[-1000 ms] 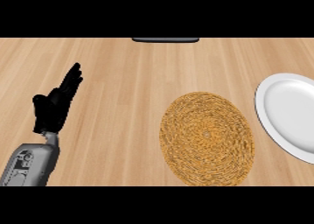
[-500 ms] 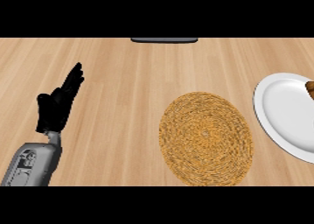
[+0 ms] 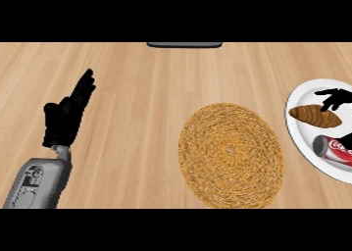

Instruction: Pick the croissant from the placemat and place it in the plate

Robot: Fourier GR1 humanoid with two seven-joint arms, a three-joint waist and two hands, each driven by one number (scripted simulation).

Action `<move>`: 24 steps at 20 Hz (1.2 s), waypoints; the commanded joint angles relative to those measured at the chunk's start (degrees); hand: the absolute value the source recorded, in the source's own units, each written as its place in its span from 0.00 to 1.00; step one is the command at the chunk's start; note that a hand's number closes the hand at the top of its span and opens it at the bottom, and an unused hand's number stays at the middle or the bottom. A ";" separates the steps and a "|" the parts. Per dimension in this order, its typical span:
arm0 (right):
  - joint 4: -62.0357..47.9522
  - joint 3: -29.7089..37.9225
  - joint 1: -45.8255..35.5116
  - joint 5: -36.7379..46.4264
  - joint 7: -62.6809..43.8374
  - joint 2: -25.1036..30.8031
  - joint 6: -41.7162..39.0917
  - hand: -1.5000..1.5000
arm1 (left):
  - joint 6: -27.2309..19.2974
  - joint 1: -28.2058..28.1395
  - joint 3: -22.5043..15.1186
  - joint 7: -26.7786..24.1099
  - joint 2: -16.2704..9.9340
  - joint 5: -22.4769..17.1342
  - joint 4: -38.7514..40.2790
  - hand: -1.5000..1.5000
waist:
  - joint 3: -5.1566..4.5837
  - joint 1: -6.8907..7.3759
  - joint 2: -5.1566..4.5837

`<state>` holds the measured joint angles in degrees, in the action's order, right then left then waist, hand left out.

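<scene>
Since a moment ago my right hand (image 3: pixel 339 99) has come further in from the right edge, and the brown croissant (image 3: pixel 316 115) has travelled with it — it lies on the round white plate (image 3: pixel 303 131) now, not on the mat. A red soda can (image 3: pixel 340 148) has come into view too, held on its side by my right hand over the plate's lower part, just below the croissant.

Biggest first: the light wooden counter (image 3: pixel 135 98) runs across everything. On it, at centre, sits the oval woven straw placemat (image 3: pixel 230 149), bare on top. The white plate is just beside its right edge, cut off by the frame.

My left hand (image 3: pixel 66 113) shows at the left on its grey forearm (image 3: pixel 35 182), fingers straight and pointing up, holding nothing, resting.

My right hand is over the plate, some fingers spread and reaching down toward the croissant's top — whether they touch it, or are just above, I cannot tell.

At the top edge, a dark flat strip (image 3: pixel 184 44).
</scene>
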<state>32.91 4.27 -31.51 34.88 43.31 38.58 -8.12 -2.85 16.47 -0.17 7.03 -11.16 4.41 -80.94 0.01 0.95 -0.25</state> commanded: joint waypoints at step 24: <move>-21.58 24.00 -2.90 -24.14 1.24 19.19 -28.57 0.00 | 0.65 0.31 0.11 1.24 1.13 0.65 -2.37 0.50 | 0.43 0.74 -0.65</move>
<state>14.25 26.44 -36.48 12.25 39.52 53.33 -28.47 -2.04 15.69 0.10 5.96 -10.15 5.08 -81.61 0.28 1.33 -0.76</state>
